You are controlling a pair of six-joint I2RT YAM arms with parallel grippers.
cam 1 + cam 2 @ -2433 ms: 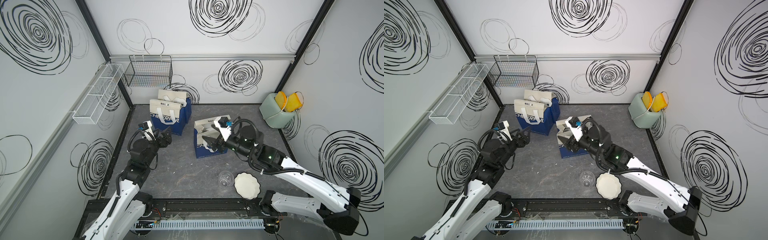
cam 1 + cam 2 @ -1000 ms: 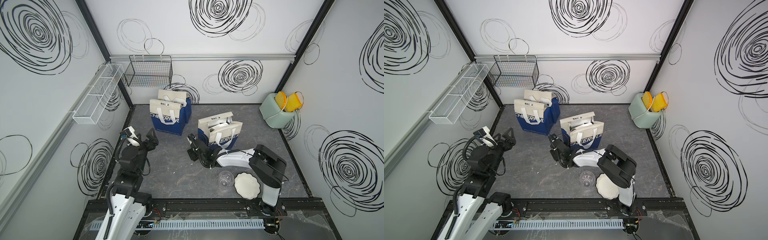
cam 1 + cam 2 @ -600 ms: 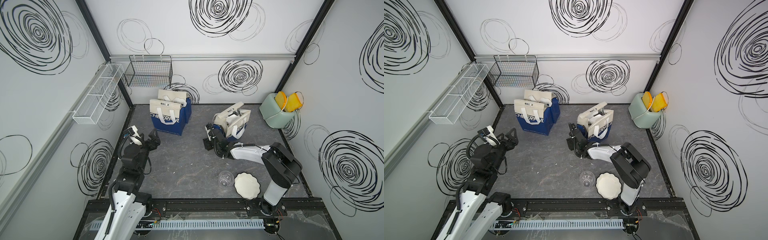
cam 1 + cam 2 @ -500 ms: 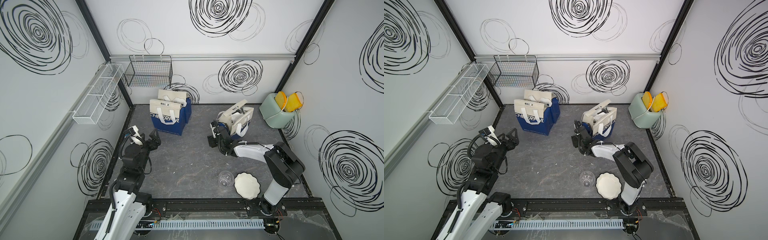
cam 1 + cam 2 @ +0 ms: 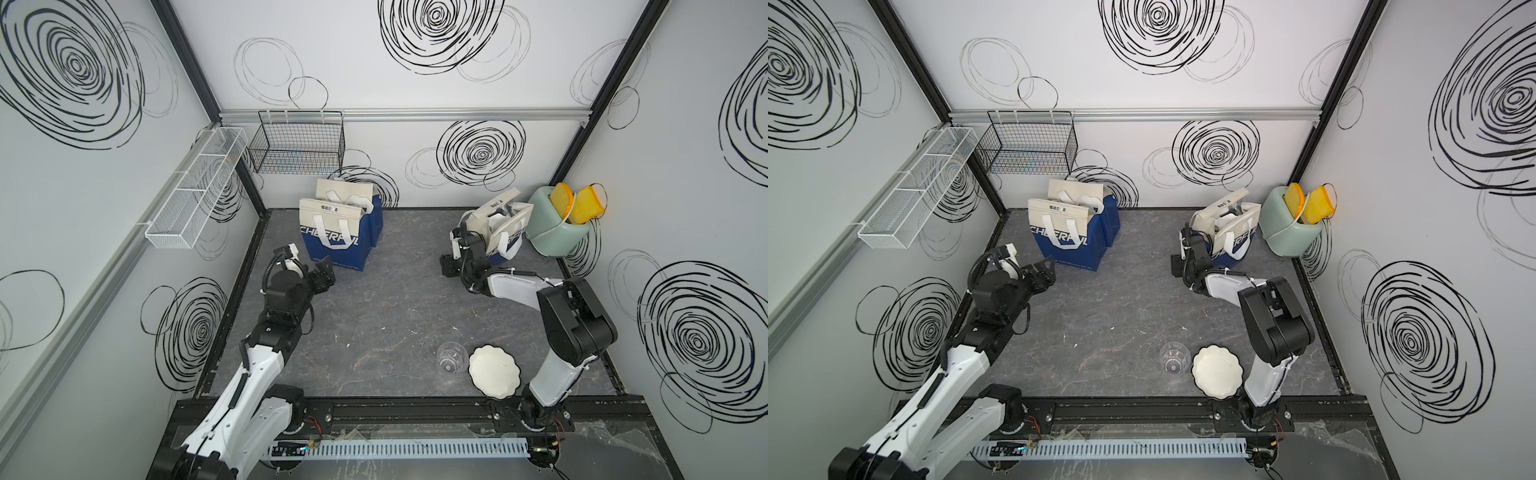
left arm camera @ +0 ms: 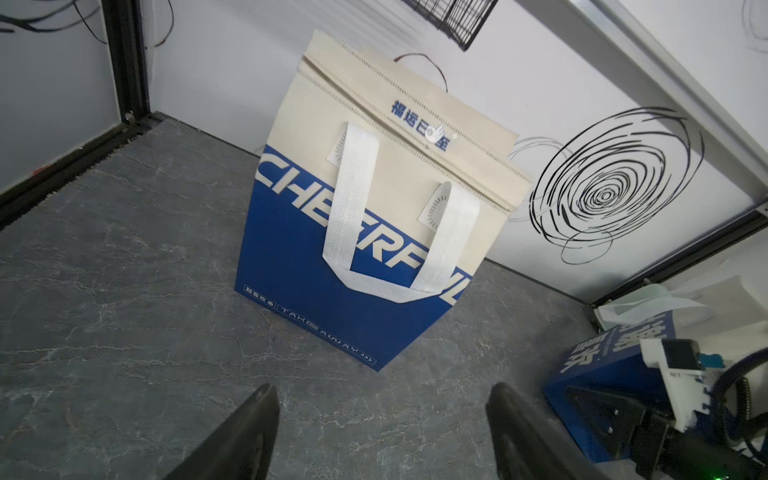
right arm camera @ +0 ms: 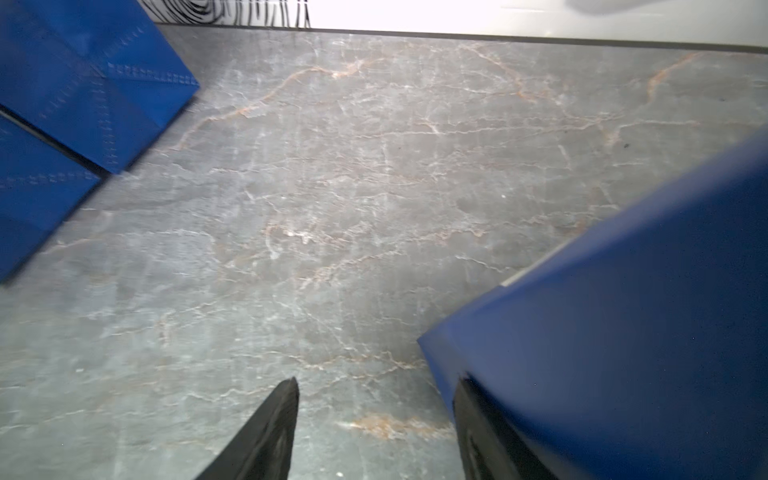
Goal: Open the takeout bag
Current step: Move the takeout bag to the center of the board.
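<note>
Right wrist view: we see the right pincer (image 7: 376,382) with its black jaws spread and nothing but grey marbled tabletop (image 7: 332,208) between them; one finger (image 7: 482,428) lies against, or just beside, the blue wall of the tilted blue-and-cream fabric takeout bag (image 7: 623,311), which sits outside the jaws, not in them. In both top views that bag (image 5: 484,216) leans away from the pincer, seemingly onto a pale green plastic bin (image 5: 548,241) holding yellow slices (image 5: 582,205), its cream flaps parted and a white webbing handle (image 5: 500,243) hanging down the near face. We judge the mouth partly open, the task unfinished. Across the table the left pincer (image 6: 382,390) hangs wide open and empty, with the upright blue-and-cream fabric takeout bag (image 6: 374,249) straight ahead of it and apart, top seam closed

What could go wrong, as we read it: the tilted bag appears to rest on one edge and on the bin, so a sideways push from the right pincer's finger could slide it, tip it flat or shove the bin. Soft fabric may fold away from the jaws instead of being caught, and an open finger could snag the handle loop. Behind the right pincer a clear glass cup (image 5: 451,358) and a white scalloped plate (image 5: 494,372) lie within an elbow's sweep, we think
</note>
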